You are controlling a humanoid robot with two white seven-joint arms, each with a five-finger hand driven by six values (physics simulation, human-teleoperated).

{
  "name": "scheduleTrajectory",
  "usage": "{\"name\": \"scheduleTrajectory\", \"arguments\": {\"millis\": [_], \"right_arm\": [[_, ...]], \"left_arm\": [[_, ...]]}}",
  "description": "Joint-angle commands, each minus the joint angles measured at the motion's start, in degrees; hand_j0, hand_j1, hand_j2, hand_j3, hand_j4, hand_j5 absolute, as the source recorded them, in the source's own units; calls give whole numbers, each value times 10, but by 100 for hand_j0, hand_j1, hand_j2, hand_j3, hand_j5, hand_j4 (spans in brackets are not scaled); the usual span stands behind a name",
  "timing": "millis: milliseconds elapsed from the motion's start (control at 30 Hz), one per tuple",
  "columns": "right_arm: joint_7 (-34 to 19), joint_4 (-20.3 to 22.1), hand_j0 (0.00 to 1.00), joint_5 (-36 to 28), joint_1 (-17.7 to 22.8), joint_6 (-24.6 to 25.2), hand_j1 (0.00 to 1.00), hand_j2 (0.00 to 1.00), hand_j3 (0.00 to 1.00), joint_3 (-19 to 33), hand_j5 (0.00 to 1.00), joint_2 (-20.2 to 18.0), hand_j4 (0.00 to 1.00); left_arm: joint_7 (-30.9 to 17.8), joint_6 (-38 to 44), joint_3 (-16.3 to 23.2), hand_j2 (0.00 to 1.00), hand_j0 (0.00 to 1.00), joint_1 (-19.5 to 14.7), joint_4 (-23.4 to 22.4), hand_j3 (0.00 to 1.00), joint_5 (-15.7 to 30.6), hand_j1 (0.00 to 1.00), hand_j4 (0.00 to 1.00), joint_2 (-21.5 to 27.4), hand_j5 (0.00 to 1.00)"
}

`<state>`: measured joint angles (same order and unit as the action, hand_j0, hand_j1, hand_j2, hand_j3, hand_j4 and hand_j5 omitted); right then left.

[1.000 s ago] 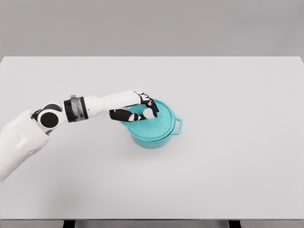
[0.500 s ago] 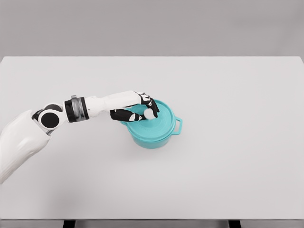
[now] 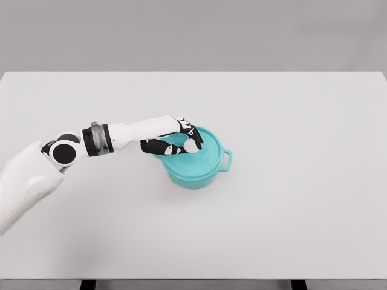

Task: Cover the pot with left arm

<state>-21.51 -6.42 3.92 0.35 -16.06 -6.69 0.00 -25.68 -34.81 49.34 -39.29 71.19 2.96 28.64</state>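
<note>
A teal pot (image 3: 196, 175) with a side handle (image 3: 227, 159) stands near the middle of the white table (image 3: 290, 121). A teal lid (image 3: 202, 157) with a white knob (image 3: 190, 146) lies on top of it. My left hand (image 3: 181, 140) reaches in from the left over the lid. Its black and white fingers are curled around the knob, thumb below and fingers above. The pot's left rim is hidden behind the hand. The right arm does not show in the head view.
The left hand with the lid has sunk very slightly and the lid now sits lower on the pot. The arm has shifted a little to the right.
</note>
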Motion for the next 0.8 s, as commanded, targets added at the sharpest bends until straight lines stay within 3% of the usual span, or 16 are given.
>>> {"name": "scheduleTrajectory", "arguments": {"millis": [0,767], "right_arm": [[0,0,100,0,0,0,100,100,100,0,100,0,100],[0,0,100,0,0,0,100,100,100,0,100,0,100]], "left_arm": [[-3,-2,1,57,57,0,0,57,-4,57,57,-1,57],[0,-2,1,72,72,0,1,72,-2,72,72,-1,72]]}}
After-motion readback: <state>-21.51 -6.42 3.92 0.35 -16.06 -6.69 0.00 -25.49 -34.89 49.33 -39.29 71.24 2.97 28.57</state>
